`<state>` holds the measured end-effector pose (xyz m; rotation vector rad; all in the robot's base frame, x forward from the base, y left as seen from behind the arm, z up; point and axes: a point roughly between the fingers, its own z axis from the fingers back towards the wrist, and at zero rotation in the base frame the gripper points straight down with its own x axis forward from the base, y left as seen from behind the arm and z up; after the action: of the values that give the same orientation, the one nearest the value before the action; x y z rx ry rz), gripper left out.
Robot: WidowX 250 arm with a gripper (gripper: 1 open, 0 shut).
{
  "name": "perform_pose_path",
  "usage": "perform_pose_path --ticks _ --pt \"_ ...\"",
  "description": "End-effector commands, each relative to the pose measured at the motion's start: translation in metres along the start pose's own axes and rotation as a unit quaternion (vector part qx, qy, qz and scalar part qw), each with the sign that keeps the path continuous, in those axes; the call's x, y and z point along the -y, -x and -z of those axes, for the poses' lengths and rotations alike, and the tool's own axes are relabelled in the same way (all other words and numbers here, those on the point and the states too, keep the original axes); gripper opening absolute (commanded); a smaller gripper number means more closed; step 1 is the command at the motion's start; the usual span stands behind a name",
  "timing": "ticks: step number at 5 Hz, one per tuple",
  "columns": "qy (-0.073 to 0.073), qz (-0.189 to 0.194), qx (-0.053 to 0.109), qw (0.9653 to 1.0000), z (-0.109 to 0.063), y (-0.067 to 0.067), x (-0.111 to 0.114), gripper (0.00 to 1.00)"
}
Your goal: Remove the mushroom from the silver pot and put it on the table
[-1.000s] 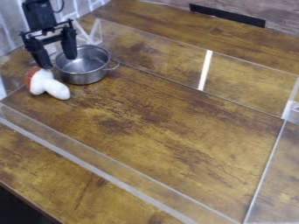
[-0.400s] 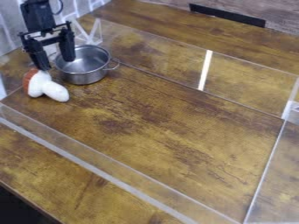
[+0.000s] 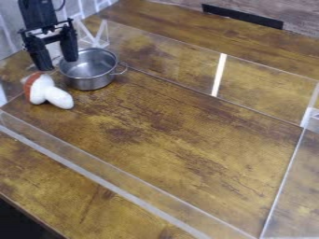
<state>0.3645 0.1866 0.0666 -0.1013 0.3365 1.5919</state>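
The mushroom is lying on the table at far left, just beside the silver pot. The gripper is hanging above with jaws spread, grasping nothing.

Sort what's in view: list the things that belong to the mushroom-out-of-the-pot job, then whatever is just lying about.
Part of the job:
- mushroom, lying on the table beside the pot
- silver pot
- table
- pincer, open, holding nothing

Just lying about:
- clear acrylic strips across the tabletop
- dark flat object at the far edge, too unclear to identify
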Motion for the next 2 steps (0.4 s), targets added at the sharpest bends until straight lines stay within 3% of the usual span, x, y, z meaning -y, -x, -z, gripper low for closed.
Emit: perform_pose_path --ticks 1,2 --pt "0.057 -0.007 0.031 0.9979 -0.0521 0.0180 -0.0091 1.00" --pt "0.052 -0.018 0.028 0.9981 -0.0465 0.0262 -0.0080 1.00"
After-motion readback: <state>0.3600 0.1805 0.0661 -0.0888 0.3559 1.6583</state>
